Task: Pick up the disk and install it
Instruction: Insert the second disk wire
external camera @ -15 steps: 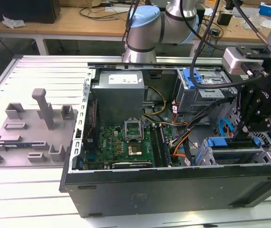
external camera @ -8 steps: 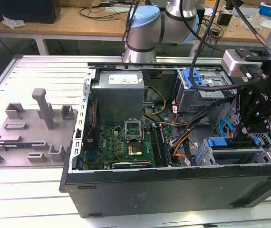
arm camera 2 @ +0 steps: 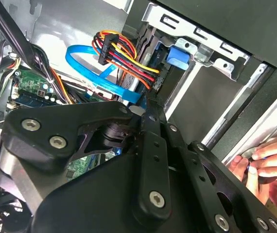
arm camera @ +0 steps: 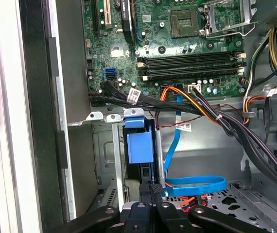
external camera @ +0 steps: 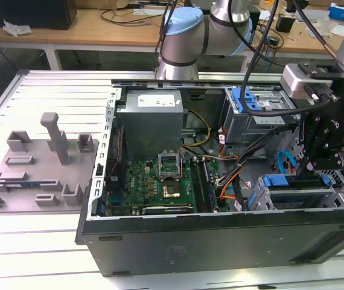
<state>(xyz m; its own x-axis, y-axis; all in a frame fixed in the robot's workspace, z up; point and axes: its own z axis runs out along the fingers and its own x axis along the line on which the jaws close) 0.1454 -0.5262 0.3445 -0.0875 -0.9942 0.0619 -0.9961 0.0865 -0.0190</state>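
Gripper (arm camera: pixel 154 187) hangs just over the disk (arm camera: pixel 141 145); its jaws are shut on nothing. Disk stands edge-on in the cage (arm camera: pixel 104 160) at a corner of the case (external camera: pixel 220 241). Insertion seems in hand; seating calls for a straight push, clear of the cables (arm camera: pixel 197 182).

A robotics or electronics lab is showing here. An open computer case (external camera: pixel 220 241) is lying on a slotted metal table (external camera: pixel 45 96), exposing its motherboard (external camera: pixel 160 181) and power supply (external camera: pixel 151 118). A grey fixture (external camera: pixel 39 163) with upright blocks is sitting beside it. Behind, wooden benches (external camera: pixel 99 27) are carrying cables and small boxes, and the arm's base (external camera: pixel 184 42) is standing at the table's far edge. A person's hands are holding a small object beyond the case in the second wrist view.
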